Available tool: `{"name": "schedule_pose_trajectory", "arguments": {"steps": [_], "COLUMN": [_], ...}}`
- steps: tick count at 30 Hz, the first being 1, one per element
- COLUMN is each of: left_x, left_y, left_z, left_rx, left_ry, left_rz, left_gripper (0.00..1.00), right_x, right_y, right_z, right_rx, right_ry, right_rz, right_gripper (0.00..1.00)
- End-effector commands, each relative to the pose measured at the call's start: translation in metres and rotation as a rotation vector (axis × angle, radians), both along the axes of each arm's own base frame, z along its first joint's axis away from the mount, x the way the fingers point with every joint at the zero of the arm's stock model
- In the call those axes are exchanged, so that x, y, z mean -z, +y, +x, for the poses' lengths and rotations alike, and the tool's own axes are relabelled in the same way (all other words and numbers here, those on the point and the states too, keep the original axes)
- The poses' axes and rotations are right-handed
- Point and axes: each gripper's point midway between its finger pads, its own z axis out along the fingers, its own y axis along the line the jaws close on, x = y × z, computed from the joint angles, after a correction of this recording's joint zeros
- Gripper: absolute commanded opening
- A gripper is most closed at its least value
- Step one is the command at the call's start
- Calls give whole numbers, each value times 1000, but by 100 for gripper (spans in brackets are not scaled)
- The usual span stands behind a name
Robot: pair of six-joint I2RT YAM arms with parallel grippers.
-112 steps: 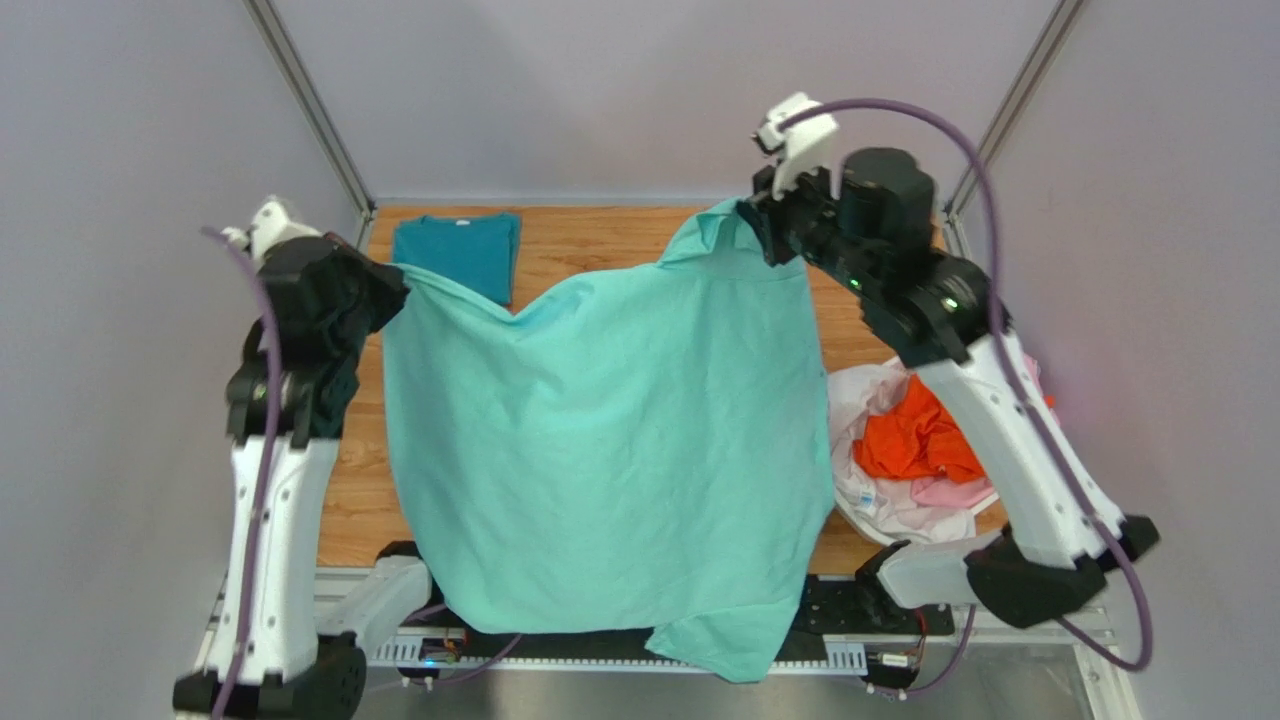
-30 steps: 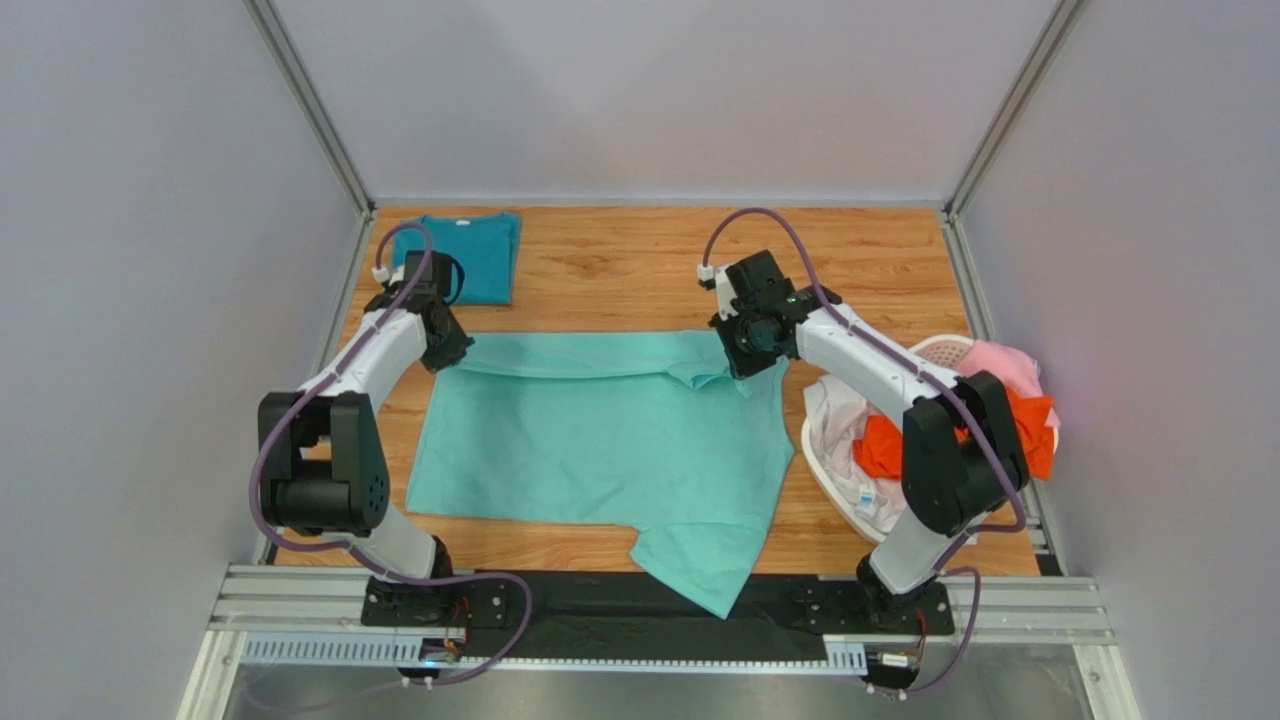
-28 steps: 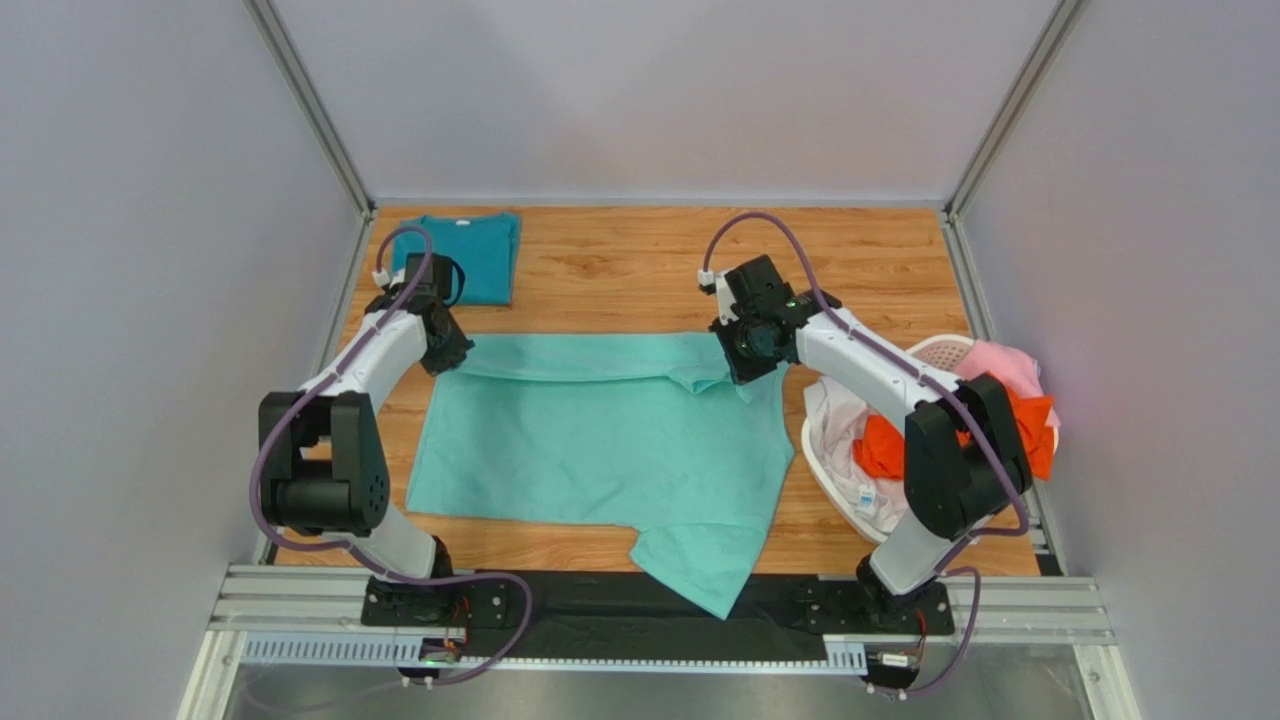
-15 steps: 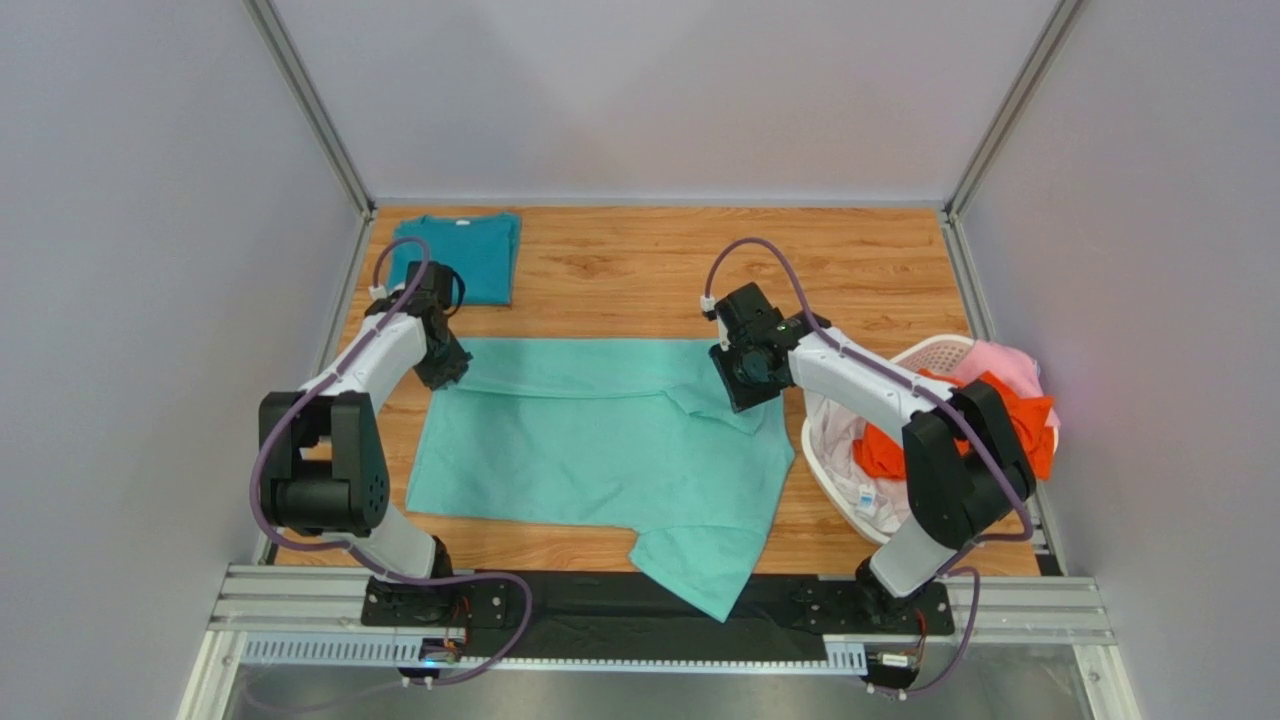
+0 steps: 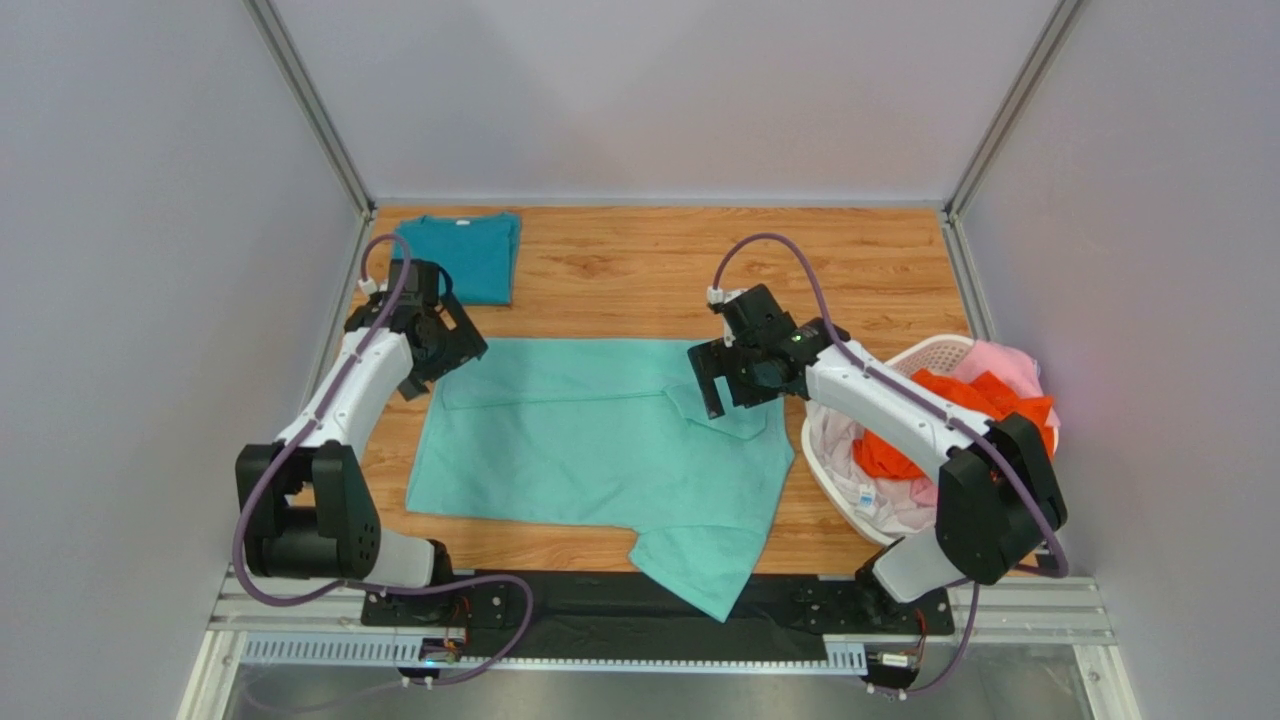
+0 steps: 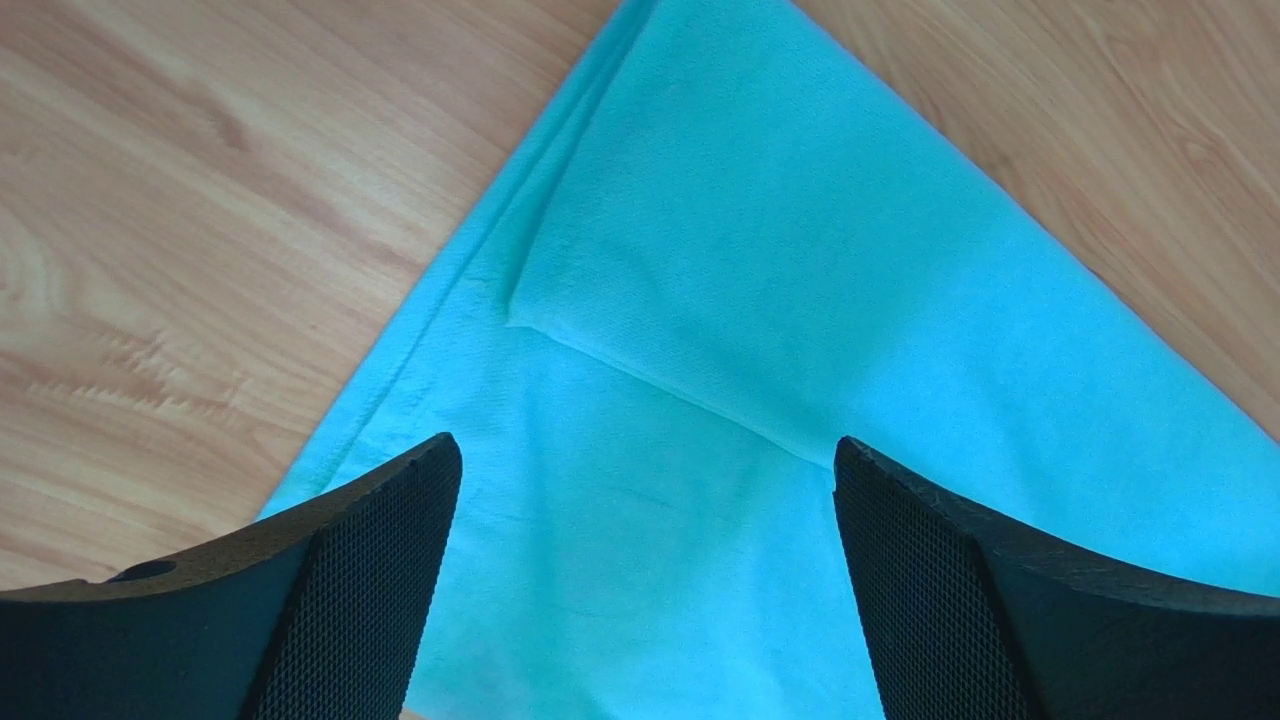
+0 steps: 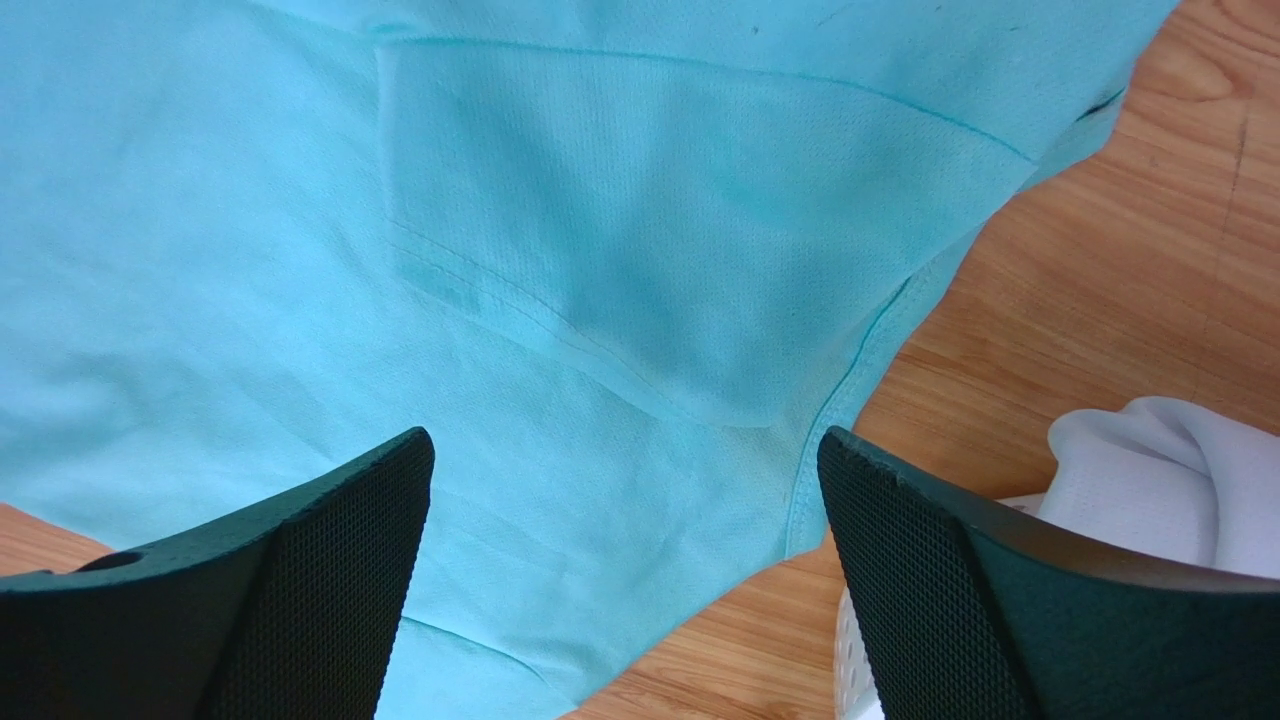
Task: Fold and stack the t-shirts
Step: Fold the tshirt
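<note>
T-shirt (image 5: 601,443) in mint lies flat beneath left tool (image 6: 643,450) and right tool (image 7: 624,443).

The mint t-shirt (image 5: 601,435), held aloft seconds ago, now lies spread on the table (image 5: 631,270); the left gripper (image 5: 445,345) and right gripper (image 5: 718,383), clamped on its far corners before, now stand open above it.

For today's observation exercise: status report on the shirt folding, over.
Left gripper open, right gripper open. Mint shirt spread on table, partly folded, corner hanging off near edge. Nothing blocking.
</note>
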Motion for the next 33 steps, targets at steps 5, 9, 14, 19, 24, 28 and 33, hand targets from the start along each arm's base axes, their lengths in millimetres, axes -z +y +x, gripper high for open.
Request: {"name": "schedule_pose_trajectory", "arguments": {"steps": [5,9,14,19,24,28,33], "left_x": [-3,4,24,42,63,78,93], "left_y": [-35,-44,-46,-42,-26,-21,-23], "left_z": [25,44,61,67,63,56,59], "left_rx": [145,175,161,147,92,77,67], "left_ry": [-70,-40,7,56,111,159,202], "left_rz": [-159,-211,-221,-204,-225,-236,-253], "left_gripper": [100,100,100,100,100,100,100], "right_x": [-43,-40,-25,10,43,71,83], "right_y": [28,41,49,38,13,-4,-4], "right_z": [38,64,96,120,126,117,118], "right_rx": [209,187,185,229,292,334,339], "right_ry": [-146,-171,-145,-69,12,86,127], "right_rz": [207,196,157,135,115,97,129], "right_gripper": [100,100,100,100,100,100,100]}}
